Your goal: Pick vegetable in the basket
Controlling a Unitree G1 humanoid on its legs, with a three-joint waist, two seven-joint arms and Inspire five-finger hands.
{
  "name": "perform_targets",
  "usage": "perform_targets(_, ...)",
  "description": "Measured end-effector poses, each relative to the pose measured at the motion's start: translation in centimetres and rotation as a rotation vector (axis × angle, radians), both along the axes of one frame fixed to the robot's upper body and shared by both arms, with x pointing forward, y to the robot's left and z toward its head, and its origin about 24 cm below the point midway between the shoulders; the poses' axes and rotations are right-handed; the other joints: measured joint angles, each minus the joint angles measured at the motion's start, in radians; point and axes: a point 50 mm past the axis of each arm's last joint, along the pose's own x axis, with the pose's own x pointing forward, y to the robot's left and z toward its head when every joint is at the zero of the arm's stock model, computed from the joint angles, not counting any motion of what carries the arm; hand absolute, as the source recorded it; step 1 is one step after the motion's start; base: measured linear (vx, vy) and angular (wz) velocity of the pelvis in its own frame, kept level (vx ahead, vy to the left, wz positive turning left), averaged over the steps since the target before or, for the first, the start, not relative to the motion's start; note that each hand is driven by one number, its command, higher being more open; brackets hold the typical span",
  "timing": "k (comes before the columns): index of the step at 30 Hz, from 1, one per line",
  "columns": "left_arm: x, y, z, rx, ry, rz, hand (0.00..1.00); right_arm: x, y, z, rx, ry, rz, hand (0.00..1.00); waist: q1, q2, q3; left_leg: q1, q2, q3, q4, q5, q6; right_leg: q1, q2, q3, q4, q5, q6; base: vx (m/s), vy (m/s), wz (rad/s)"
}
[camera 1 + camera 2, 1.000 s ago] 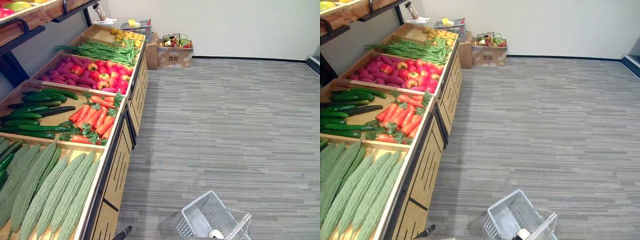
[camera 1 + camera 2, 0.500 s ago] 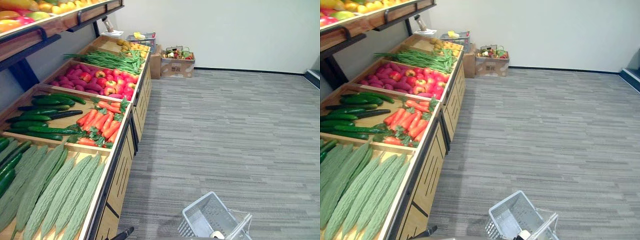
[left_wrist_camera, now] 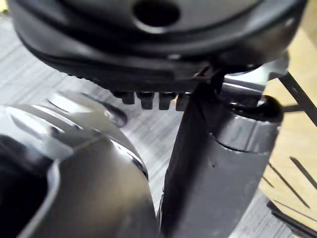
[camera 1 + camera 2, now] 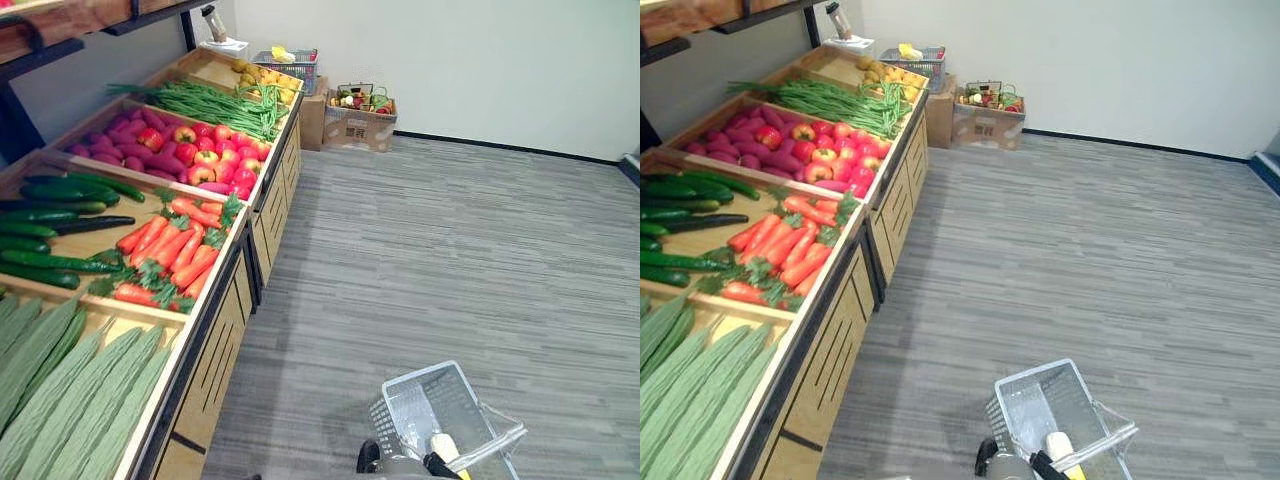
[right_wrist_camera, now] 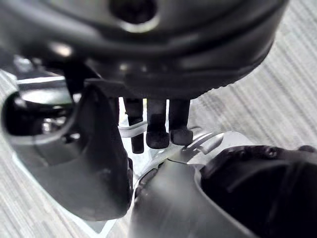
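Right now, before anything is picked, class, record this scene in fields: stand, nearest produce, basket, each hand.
Stand: wooden produce stand on the robot's left
Nearest produce: bitter gourds, then carrots and cucumbers
Basket: grey basket, no vegetable inside
Right hand: fingers curled round the basket's handle
Left hand: hanging beside the stand, holding nothing

The left robot hand (image 3: pixel 208 173) has a glossy black housing with a round hole and a thick dark thumb, beside a smooth silver-grey shell (image 3: pixel 94 168). The right robot hand (image 5: pixel 94 163) looks the same; its thumb is dark too.
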Motion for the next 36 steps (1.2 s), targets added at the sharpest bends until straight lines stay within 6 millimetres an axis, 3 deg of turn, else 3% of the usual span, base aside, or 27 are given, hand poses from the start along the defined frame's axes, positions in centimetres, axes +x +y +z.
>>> perform_targets(2,-0.2,-0.3,-0.1,-0.019,-0.014,0.042,1.0,-0.2,0.0,-0.1,0.002,0.011,0.009,0.0,0.003,0.0,-0.012,-0.083,0.043,0.004,0.169,0.039,0.022,0.013,0.03,0.0,-0.007,-0.036,-0.023,0.35,-0.306,-0.16)
perform_targets(4,0.3,-0.4,0.0,-0.016,-0.048,0.091,1.0,-0.3,-0.5,0.0,0.002,0.023,0.018,0.0,0.001,0.016,-0.005,-0.184,0.109,0.003,0.376,0.113,0.047,0.057,0.073,-0.004,-0.062,-0.049,-0.043,0.36,-0.277,-0.03)
perform_targets(5,0.7,-0.5,0.0,-0.022,-0.071,0.135,1.0,-0.6,-0.4,-0.1,0.012,0.045,0.02,0.0,0.004,0.019,0.001,-0.262,0.146,-0.008,0.544,0.137,0.041,0.106,0.094,-0.004,-0.104,-0.046,-0.054,0.47,-0.317,0.0)
perform_targets(7,1.4,-0.2,0.2,-0.017,-0.101,0.142,1.0,-1.4,-0.4,-0.3,0.022,0.089,0.031,0.0,0.009,0.007,0.007,-0.327,0.144,0.016,0.683,0.066,-0.007,0.216,0.105,-0.004,-0.175,-0.04,-0.069,0.42,-0.223,-0.05)
perform_targets(8,1.8,-0.2,0.3,-0.019,-0.119,0.134,1.0,-1.5,-0.2,-0.3,0.026,0.092,0.04,0.0,0.011,-0.001,0.011,-0.34,0.123,0.044,0.657,0.043,-0.01,0.249,0.102,0.001,-0.201,-0.04,-0.069,0.41,-0.158,-0.25)
perform_targets(9,2.5,-0.2,0.4,-0.022,-0.143,0.117,1.0,-1.0,0.0,-0.3,0.031,0.081,0.051,0.0,0.017,-0.011,0.012,-0.366,0.072,0.094,0.511,0.011,-0.009,0.287,0.095,0.015,-0.238,-0.04,-0.069,0.42,-0.073,-0.33)
perform_targets(11,2.9,-0.1,0.5,-0.021,-0.151,0.119,1.0,-0.6,0.2,-0.3,0.035,0.07,0.052,0.0,0.018,-0.025,0.02,-0.391,-0.022,0.103,0.238,0.018,0.002,0.298,0.068,0.031,-0.246,-0.044,-0.062,0.37,0.045,-0.27)
perform_targets(12,3.2,0.0,0.5,-0.017,-0.152,0.121,1.0,-0.6,0.2,-0.3,0.036,0.068,0.05,0.0,0.018,-0.039,0.029,-0.396,-0.097,0.078,0.023,0.091,0.021,0.311,0.038,0.037,-0.247,-0.057,-0.042,0.21,0.13,-0.12)
perform_targets(13,3.2,0.0,0.5,-0.016,-0.149,0.122,1.0,-0.7,0.3,-0.3,0.037,0.07,0.05,0.0,0.019,-0.043,0.032,-0.397,-0.119,0.063,-0.039,0.143,0.028,0.318,0.028,0.042,-0.247,-0.065,-0.033,0.25,0.173,-0.2)
perform_targets(14,3.0,-0.2,0.4,-0.015,-0.137,0.125,1.0,-1.0,0.3,-0.3,0.036,0.078,0.052,0.0,0.03,-0.037,0.03,-0.396,-0.135,0.034,-0.095,0.237,0.024,0.328,0.022,0.061,-0.249,-0.085,-0.02,0.18,0.125,-0.22)
perform_targets(16,3.0,-0.1,0.5,-0.009,-0.132,0.131,1.0,-1.0,0.2,-0.3,0.024,0.079,0.062,0.0,0.038,-0.032,0.032,-0.394,-0.146,0.025,-0.082,0.29,0.06,0.337,0.02,0.081,-0.25,-0.104,0.001,0.22,0.133,-0.17)
perform_targets(18,3.2,0.6,0.6,0.015,-0.125,0.114,1.0,-0.8,0.7,-0.4,0.029,0.078,0.097,0.0,0.043,-0.056,0.046,-0.402,-0.15,0.036,-0.012,0.259,0.107,0.351,0.002,0.1,-0.247,-0.097,0.009,0.23,0.143,-0.07)
perform_targets(22,2.4,0.8,0.4,0.018,-0.085,0.117,1.0,-0.8,0.9,-0.4,0.021,0.075,0.109,0.0,0.047,-0.069,0.035,-0.326,-0.159,0.095,-0.041,0.238,0.123,0.376,-0.02,0.124,-0.23,-0.065,0.036,0.18,0.133,-0.29)
perform_targets(25,2.2,0.7,0.3,0.015,-0.077,0.11,1.0,-1.0,0.5,-0.3,0.011,0.08,0.108,0.0,0.046,-0.054,0.007,-0.306,-0.175,0.113,-0.05,0.206,0.134,0.348,-0.04,0.12,-0.161,-0.074,0.049,0.08,0.129,-0.2)
perform_targets(28,1.9,0.4,0.2,0.005,-0.074,0.091,1.0,-0.5,-0.5,-0.1,-0.03,0.067,0.138,0.0,0.043,-0.045,-0.007,-0.267,-0.204,0.132,-0.063,0.163,0.15,0.205,-0.115,0.115,0.199,-0.152,0.134,0.02,0.138,-0.15)
perform_targets(30,1.5,0.7,0.3,0.016,-0.064,0.054,1.0,0.1,-0.6,0.0,-0.034,0.044,0.12,0.0,0.037,-0.06,-0.017,-0.213,-0.247,0.129,-0.09,0.15,0.165,0.076,-0.196,0.148,0.501,-0.102,0.238,0.11,0.128,0.06)
perform_targets(31,1.6,0.8,0.3,0.019,-0.065,0.047,1.0,0.1,-0.6,0.0,-0.032,0.044,0.118,0.0,0.033,-0.066,-0.021,-0.201,-0.252,0.12,-0.094,0.147,0.17,0.06,-0.214,0.144,0.551,-0.102,0.236,0.15,0.05,0.35)
perform_targets(33,1.7,0.9,0.4,0.024,-0.069,0.024,1.0,0.0,-0.6,0.0,-0.03,0.042,0.104,0.0,0.022,-0.068,-0.021,-0.172,-0.251,0.076,-0.105,0.141,0.174,0.038,-0.233,0.081,0.603,-0.171,0.171,0.12,-0.016,0.55)
perform_targets(34,1.9,0.9,0.4,0.024,-0.073,0.021,1.0,0.1,-0.6,0.0,-0.029,0.036,0.104,0.0,0.014,-0.064,-0.021,-0.165,-0.243,0.043,-0.113,0.141,0.173,0.022,-0.225,0.048,0.563,-0.21,0.151,0.16,-0.082,0.8)
perform_targets(36,2.2,0.7,0.4,0.021,-0.078,0.002,1.0,0.3,-0.5,0.1,-0.019,0.021,0.099,0.0,-0.004,-0.047,-0.022,-0.169,-0.209,-0.025,-0.114,0.14,0.169,0.005,-0.161,0.072,0.388,-0.224,0.139,0.18,-0.143,1.0)
